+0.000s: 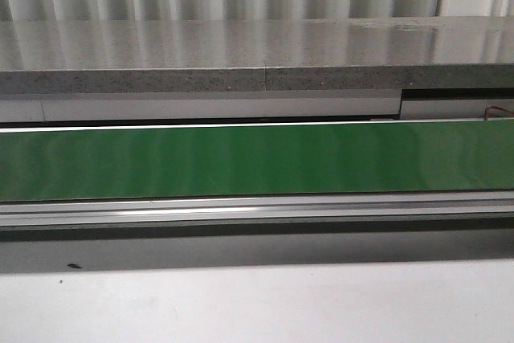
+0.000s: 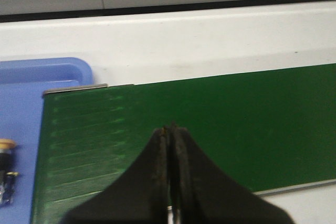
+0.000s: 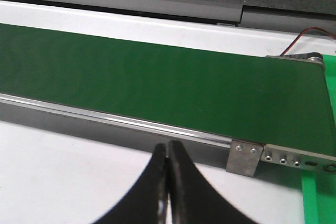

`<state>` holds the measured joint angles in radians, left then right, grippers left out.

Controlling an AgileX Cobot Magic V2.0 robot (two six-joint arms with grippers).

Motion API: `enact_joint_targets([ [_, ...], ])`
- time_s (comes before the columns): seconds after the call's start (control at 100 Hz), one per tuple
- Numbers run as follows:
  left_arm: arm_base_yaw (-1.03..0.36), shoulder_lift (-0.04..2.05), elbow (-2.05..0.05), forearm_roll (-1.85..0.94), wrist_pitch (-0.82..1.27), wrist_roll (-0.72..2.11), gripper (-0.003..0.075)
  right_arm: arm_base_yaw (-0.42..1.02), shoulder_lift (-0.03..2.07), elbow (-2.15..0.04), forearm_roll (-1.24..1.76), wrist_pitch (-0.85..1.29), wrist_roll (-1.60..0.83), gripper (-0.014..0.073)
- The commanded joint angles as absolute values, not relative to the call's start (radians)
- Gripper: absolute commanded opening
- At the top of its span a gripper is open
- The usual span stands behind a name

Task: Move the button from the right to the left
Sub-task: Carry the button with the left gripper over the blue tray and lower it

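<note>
Both claws are pressed together, empty: left gripper (image 2: 170,129) over the green belt (image 2: 210,124), right gripper (image 3: 168,145) beside it. The button (image 2: 6,153) lies on the blue tray (image 2: 31,77).

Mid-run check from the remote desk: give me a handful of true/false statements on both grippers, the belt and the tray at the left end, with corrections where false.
1. The left gripper is shut with nothing between its fingers. True.
2. The right gripper holds a button. False: it is shut and empty.
3. The green conveyor belt carries a button in the front view. False: the belt shows nothing on it there.
4. A blue tray lies at the belt's end in the left wrist view. True.
5. A yellow-capped part lies on the tray at the picture's edge. True; it is cut off, so I cannot confirm it is the button.
6. The right gripper hangs over the belt. False: it is over the white table beside the belt.
</note>
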<state>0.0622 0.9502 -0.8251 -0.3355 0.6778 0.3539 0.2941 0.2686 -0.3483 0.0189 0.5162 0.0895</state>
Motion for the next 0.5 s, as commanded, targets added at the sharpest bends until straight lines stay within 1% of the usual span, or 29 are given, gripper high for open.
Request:
enact_joint_targets([
  [0.0, 0.002, 0.873, -0.794, -0.378, 0.573, 0.348, -0.0021, 0.296, 0.278, -0.371, 0.007, 0.436, 0.082, -0.0069],
  [0.23, -0.102, 0.68, -0.65, -0.422, 0.445, 0.348, -0.002, 0.296, 0.278, -0.371, 0.007, 0.436, 0.082, -0.0069],
  [0.32, -0.114, 0.602, -0.605, -0.422, 0.413, 0.348, -0.002, 0.296, 0.278, -0.371, 0.007, 0.436, 0.082, -0.0069],
  [0.49, -0.111, 0.502, -0.552, -0.419, 0.429, 0.348, -0.0021, 0.296, 0.278, -0.371, 0.007, 0.436, 0.082, -0.0069],
])
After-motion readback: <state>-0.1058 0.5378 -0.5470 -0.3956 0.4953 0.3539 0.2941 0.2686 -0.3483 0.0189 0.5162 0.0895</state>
